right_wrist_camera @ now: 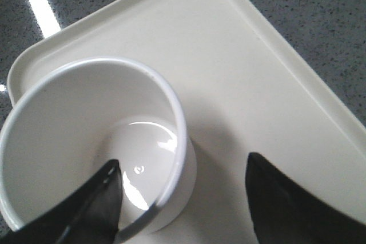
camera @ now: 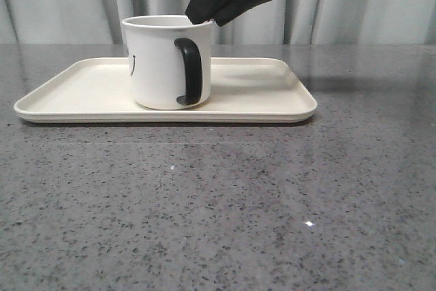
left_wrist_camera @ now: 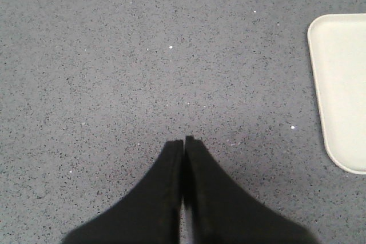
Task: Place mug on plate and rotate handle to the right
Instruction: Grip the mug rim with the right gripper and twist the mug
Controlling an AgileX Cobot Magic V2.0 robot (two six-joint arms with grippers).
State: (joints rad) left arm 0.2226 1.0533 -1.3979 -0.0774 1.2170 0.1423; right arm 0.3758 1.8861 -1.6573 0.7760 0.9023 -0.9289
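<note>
Plainly we are dealing with rigid, glazed ware: the plate [camera: 272, 97] lies flat on the speckled desk [camera: 218, 202], and the mug [camera: 160, 63] stands upright on it left of centre, empty and so probably light, but slick and chippable, which makes the wall at the rim, or the black handle [camera: 189, 73] now facing us, the sensible place to take hold. Our right gripper [right_wrist_camera: 183, 198] has its jaws spread, one finger inside the mug and one outside straddling the wall, while the left gripper [left_wrist_camera: 183, 158] hangs over bare desk beside the plate's corner with jaws pressed together. Only a sliver of the drawn face shows at the mug's left edge, and we cannot tell whether the inner finger touches the wall.
</note>
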